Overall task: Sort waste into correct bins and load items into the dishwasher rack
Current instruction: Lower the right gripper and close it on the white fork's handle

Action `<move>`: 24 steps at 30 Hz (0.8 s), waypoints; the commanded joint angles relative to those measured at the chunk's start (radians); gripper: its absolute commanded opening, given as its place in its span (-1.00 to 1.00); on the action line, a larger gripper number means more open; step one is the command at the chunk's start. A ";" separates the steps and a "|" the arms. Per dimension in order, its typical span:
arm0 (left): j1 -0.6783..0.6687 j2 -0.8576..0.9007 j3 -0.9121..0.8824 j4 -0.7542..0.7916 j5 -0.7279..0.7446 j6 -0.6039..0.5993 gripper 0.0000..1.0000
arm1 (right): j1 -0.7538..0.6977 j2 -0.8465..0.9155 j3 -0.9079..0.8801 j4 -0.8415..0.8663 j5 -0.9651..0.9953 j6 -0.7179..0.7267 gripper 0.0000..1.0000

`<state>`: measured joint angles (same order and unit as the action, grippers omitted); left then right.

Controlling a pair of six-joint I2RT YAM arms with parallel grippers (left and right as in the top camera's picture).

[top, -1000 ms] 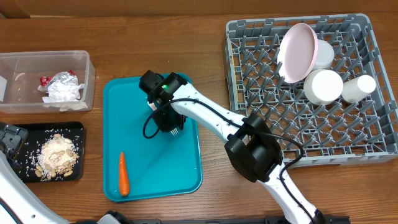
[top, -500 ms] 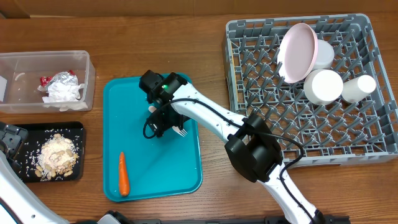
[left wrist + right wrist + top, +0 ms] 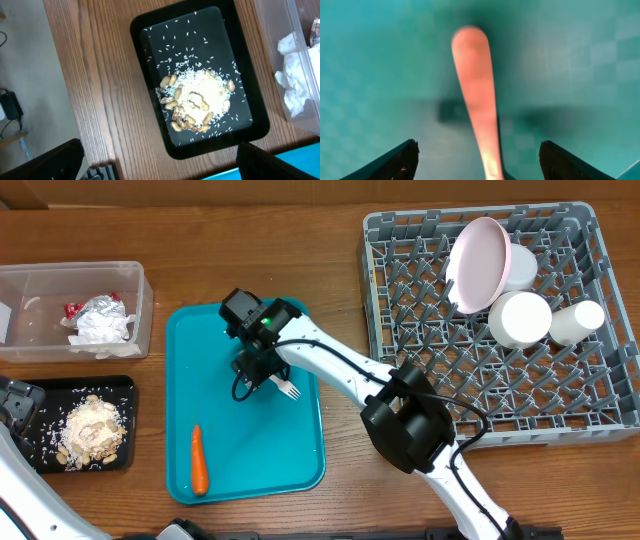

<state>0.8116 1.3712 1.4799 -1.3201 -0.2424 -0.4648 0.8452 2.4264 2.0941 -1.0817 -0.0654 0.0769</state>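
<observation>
Both fingers of the right gripper [image 3: 479,145]: set wide apart, pinching nothing; a blurred pale handle runs between them, touching neither
White plastic fork [image 3: 289,389]: lies on the teal serving tray [image 3: 250,465], its handle under the gripper, its tines poking out aslant
Changed: within the last second the gripper shifted slightly toward the tray's far-left corner; the fork turned and its tines now show clearer; likely no hold yet, so pick-up and carry to the rack remain
Carrot [image 3: 198,458]: same tray, well apart from the fork
Dishwasher rack [image 3: 430,320]: tilted pinkish plate [image 3: 478,265]; bowl behind it [image 3: 522,265]; second bowl [image 3: 520,318]; cup [image 3: 578,320]
Clear tub [image 3: 30,280]: crumpled napkin [image 3: 100,330]; foil wrapper [image 3: 98,307]
Black tray [image 3: 220,22]: peanuts and rice-like grains [image 3: 197,100]
Left gripper [image 3: 160,147]: above the black tray; fingers apart, empty
</observation>
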 commanded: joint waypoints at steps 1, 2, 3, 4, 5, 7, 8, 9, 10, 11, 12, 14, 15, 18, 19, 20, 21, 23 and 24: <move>0.001 0.003 0.021 0.000 0.004 -0.010 1.00 | 0.005 -0.045 -0.060 0.019 0.022 -0.026 0.59; 0.001 0.003 0.021 0.000 0.004 -0.010 1.00 | 0.005 -0.045 -0.076 0.029 0.022 -0.026 0.57; 0.001 0.003 0.021 0.000 0.004 -0.010 1.00 | 0.005 -0.045 -0.089 0.035 0.022 -0.026 0.56; 0.001 0.003 0.021 0.000 0.004 -0.010 1.00 | 0.005 -0.045 -0.098 0.040 0.022 -0.026 0.55; 0.001 0.003 0.021 0.000 0.004 -0.010 1.00 | 0.005 -0.045 -0.106 0.043 0.022 -0.026 0.54; 0.001 0.003 0.021 0.000 0.004 -0.010 1.00 | 0.005 -0.045 -0.118 0.048 0.021 -0.026 0.44; 0.001 0.003 0.021 0.000 0.004 -0.010 1.00 | 0.005 -0.045 -0.121 0.049 0.021 -0.026 0.38; 0.001 0.003 0.021 0.000 0.004 -0.010 1.00 | 0.005 -0.045 -0.123 0.049 0.021 -0.026 0.33; 0.001 0.003 0.021 0.000 0.004 -0.010 1.00 | 0.005 -0.045 -0.123 0.049 0.021 -0.026 0.26; 0.001 0.003 0.021 0.000 0.004 -0.010 1.00 | 0.005 -0.045 -0.123 0.048 0.021 -0.026 0.11; 0.001 0.003 0.021 0.000 0.004 -0.010 1.00 | 0.005 -0.045 -0.123 0.048 0.021 -0.025 -0.07; 0.001 0.003 0.021 0.000 0.004 -0.010 1.00 | 0.006 -0.045 -0.123 0.045 0.019 -0.024 -0.38; 0.001 0.003 0.021 0.000 0.004 -0.010 1.00 | 0.006 -0.045 -0.123 0.042 0.019 -0.021 -0.46; 0.001 0.003 0.021 0.000 0.004 -0.010 1.00 | 0.006 -0.045 -0.123 0.033 0.019 -0.018 -0.67; 0.001 0.003 0.021 0.000 0.004 -0.010 1.00 | 0.006 -0.045 -0.123 0.029 0.019 -0.012 -0.76; 0.001 0.003 0.021 0.000 0.004 -0.010 1.00 | 0.006 -0.045 -0.123 0.025 0.019 0.003 -0.86; 0.001 0.003 0.021 0.000 0.004 -0.010 1.00 | 0.006 -0.045 -0.123 0.021 0.014 0.009 -0.92; 0.001 0.003 0.021 0.000 0.004 -0.010 1.00 | 0.006 -0.045 -0.122 0.010 -0.011 0.009 -0.92; 0.001 0.003 0.021 0.000 0.004 -0.010 1.00 | 0.005 -0.046 -0.121 0.004 -0.026 0.009 -0.92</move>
<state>0.8116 1.3712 1.4799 -1.3205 -0.2424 -0.4652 0.8452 2.3798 1.9896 -1.0679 -0.0536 0.0723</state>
